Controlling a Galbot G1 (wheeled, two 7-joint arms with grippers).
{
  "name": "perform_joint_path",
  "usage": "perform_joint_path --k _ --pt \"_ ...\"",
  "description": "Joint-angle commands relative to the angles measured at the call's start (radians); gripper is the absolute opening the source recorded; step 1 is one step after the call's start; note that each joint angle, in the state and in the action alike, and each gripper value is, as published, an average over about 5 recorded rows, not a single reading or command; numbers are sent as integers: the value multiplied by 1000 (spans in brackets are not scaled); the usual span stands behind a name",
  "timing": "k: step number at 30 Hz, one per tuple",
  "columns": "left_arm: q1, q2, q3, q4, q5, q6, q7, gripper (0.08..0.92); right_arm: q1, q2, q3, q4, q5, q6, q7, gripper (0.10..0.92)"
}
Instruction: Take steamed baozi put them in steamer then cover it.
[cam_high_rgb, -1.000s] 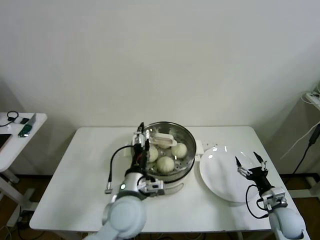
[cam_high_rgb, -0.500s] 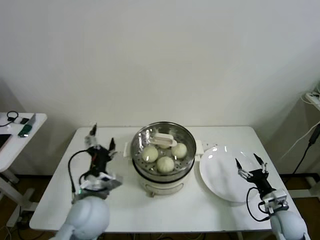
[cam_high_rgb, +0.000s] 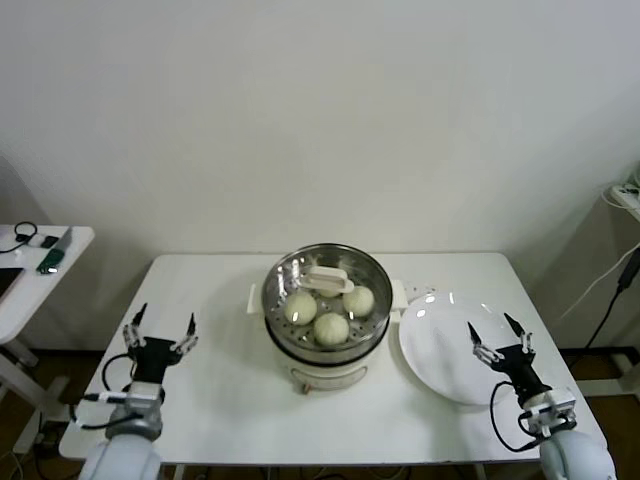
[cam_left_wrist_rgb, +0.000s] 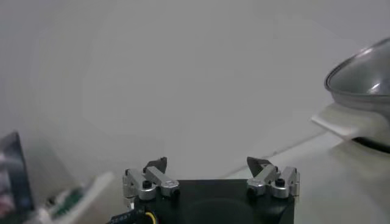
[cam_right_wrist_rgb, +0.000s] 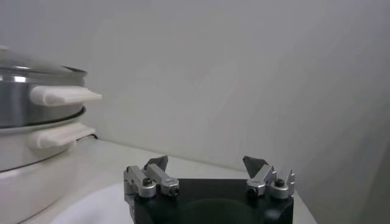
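Head view: steamer sits mid-table, glass cover on, baozi inside; white plate lies at its 3 o'clock. Left gripper at 9 o'clock and right gripper over the plate's right edge both hang released, empty.

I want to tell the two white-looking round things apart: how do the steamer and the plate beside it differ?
The steamer is a deep, shiny steel pot on a white base; the plate is flat and all white. The steamer holds baozi under its cover; the plate is bare. The steamer sits mid-table; the plate lies toward the right gripper. Both are round and rest on the table.
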Motion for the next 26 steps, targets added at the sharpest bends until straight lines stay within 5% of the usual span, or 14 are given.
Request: perform_joint_path --k 1,26 --pt "94 -103 -115 185 -257 -407 72 823 -40 3 0 20 34 14 -9 823" --pt "99 -99 -63 182 -254 -443 130 823 -37 4 7 31 46 23 -8 823"
